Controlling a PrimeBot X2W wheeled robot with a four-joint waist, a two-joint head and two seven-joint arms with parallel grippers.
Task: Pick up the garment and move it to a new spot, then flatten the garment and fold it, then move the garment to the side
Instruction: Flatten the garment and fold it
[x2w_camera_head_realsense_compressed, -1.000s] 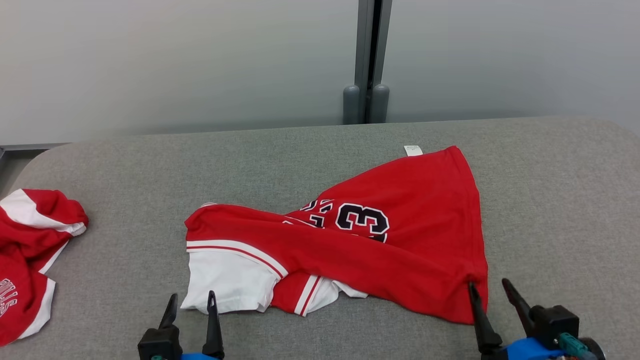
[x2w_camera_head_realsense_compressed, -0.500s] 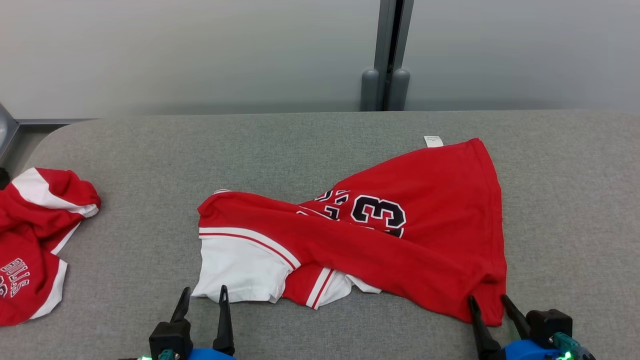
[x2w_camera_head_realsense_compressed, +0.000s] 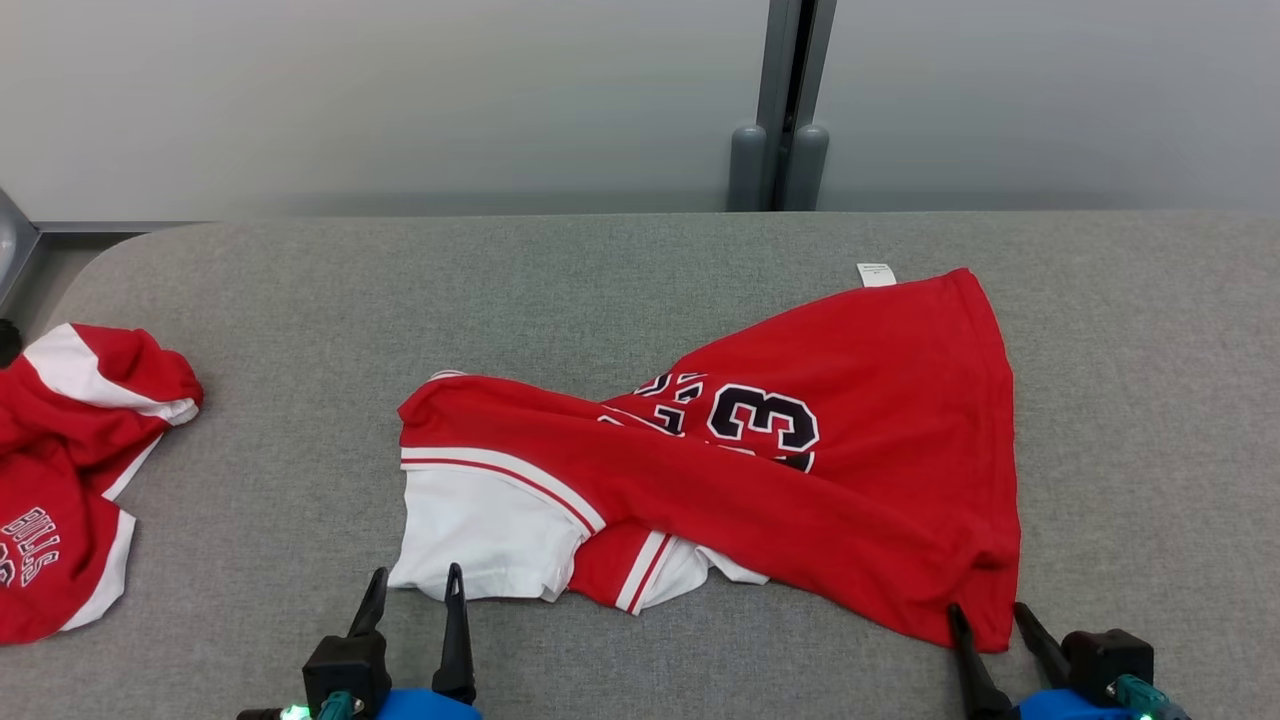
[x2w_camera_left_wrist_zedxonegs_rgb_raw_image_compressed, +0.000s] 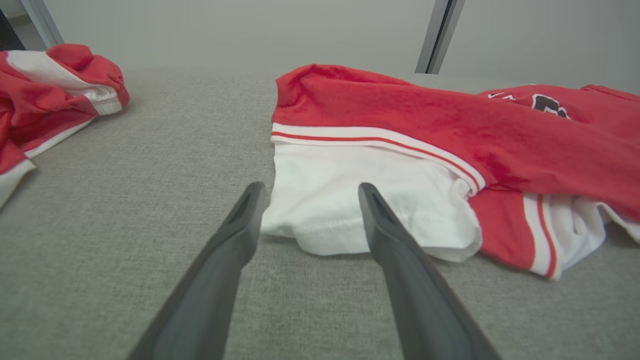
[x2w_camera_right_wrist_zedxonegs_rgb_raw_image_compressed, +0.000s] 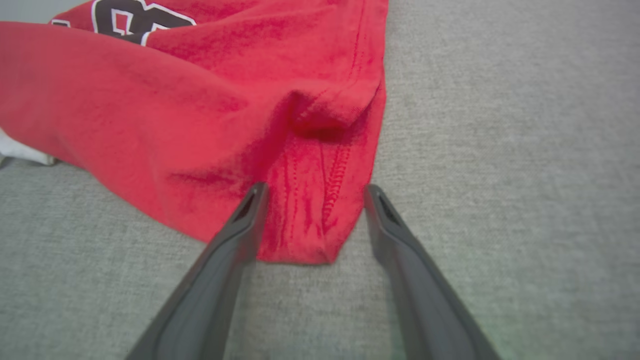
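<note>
step: flatten, I think | shirt (x2w_camera_head_realsense_compressed: 800, 480): rumpled, middle of table (x2w_camera_head_realsense_compressed: 300, 300) | left tool (x2w_camera_head_realsense_compressed: 417, 572): wide open, empty, at white sleeve (x2w_camera_left_wrist_zedxonegs_rgb_raw_image_compressed: 320, 200) | right tool (x2w_camera_head_realsense_compressed: 988, 608): wide open, empty, at red near corner (x2w_camera_right_wrist_zedxonegs_rgb_raw_image_compressed: 310, 235) | next: pinch both, pull flat

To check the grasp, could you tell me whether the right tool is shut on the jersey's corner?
No, the right tool stands open, fingers straddling a corner of the red jersey.

garment (x2w_camera_head_realsense_compressed: 800, 470): I see it mid surface (x2w_camera_head_realsense_compressed: 300, 330), rightish
other shirt (x2w_camera_head_realsense_compressed: 70, 470): far left, well apart
left gripper (x2w_camera_head_realsense_compressed: 417, 572): before near-left sleeve
right gripper (x2w_camera_head_realsense_compressed: 988, 608): at near-right corner
</note>
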